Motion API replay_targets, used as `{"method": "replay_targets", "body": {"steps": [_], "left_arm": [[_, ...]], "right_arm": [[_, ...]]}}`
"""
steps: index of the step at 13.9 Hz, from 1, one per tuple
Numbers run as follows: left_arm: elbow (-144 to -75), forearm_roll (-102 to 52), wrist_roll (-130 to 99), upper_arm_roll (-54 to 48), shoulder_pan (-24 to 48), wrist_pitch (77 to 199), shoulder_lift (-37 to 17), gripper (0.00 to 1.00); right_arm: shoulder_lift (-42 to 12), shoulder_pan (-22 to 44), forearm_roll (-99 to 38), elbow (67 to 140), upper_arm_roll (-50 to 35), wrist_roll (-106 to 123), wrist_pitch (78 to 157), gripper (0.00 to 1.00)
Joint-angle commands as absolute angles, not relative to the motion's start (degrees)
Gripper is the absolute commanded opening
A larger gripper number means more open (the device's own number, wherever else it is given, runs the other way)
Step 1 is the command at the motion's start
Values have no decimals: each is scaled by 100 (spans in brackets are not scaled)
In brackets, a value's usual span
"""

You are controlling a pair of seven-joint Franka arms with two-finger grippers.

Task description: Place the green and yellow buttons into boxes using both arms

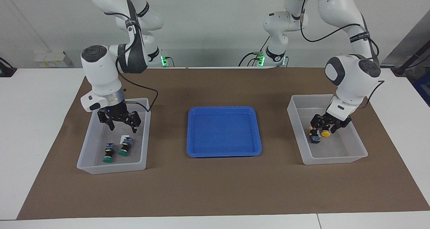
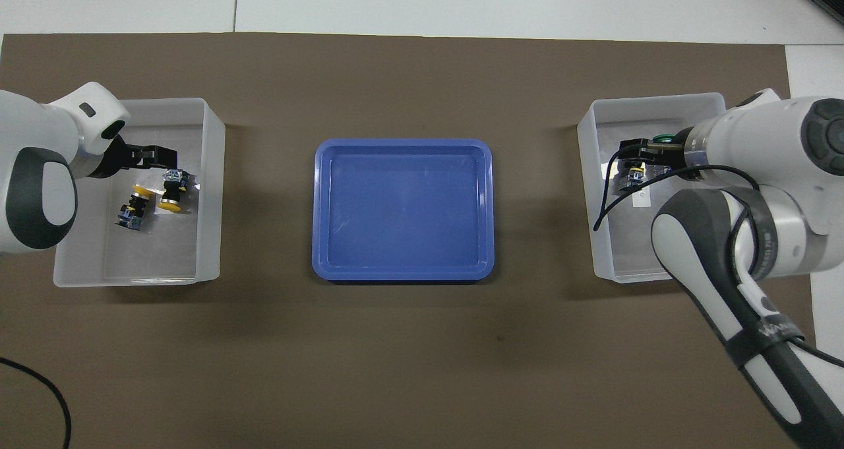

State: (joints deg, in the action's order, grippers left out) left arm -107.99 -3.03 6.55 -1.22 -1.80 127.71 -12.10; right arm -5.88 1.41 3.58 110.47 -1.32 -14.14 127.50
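Two green buttons (image 1: 108, 153) (image 1: 125, 147) lie side by side in the box (image 1: 112, 168) at the right arm's end. My right gripper (image 1: 123, 128) hangs open and empty just above them, over the box's white label. In the overhead view the right gripper (image 2: 626, 152) partly covers the green buttons (image 2: 661, 137) in their box (image 2: 593, 192). Two yellow buttons (image 1: 325, 133) (image 1: 314, 137) lie in the box (image 1: 336, 160) at the left arm's end. My left gripper (image 1: 324, 129) is over it, open, its fingers just above one yellow button. In the overhead view the left gripper (image 2: 168, 159) is by the yellow buttons (image 2: 171, 195) (image 2: 134, 208) in their box (image 2: 211, 192).
A shallow blue tray (image 1: 191, 131) holding nothing lies in the middle of the brown mat (image 1: 215, 188), between the two boxes; it also shows in the overhead view (image 2: 402, 208). White table surface surrounds the mat.
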Motion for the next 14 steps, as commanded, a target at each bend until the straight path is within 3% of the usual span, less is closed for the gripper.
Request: {"method": "replay_targets", "body": {"steps": [1, 6, 10, 11, 14], "left_arm": [[-10671, -193, 694, -123, -141, 12158, -871, 87], [-10002, -44, 703, -149, -132, 10821, -520, 86], [-9976, -26, 677, -158, -132, 10241, -132, 90], [-9976, 78, 677, -167, -132, 10126, -54, 100], [-9765, 386, 677, -246, -123, 9871, -44, 100]], "right_arm": [[-308, 62, 63, 10636, -150, -1407, 11930, 100], [-185, -44, 0, 9792, -97, -1223, 10575, 100], [132, -44, 0, 9905, -88, -1151, 9976, 100], [132, -53, 0, 9905, -97, -1134, 9958, 100], [132, -53, -9, 9861, -97, -888, 9599, 100]]}}
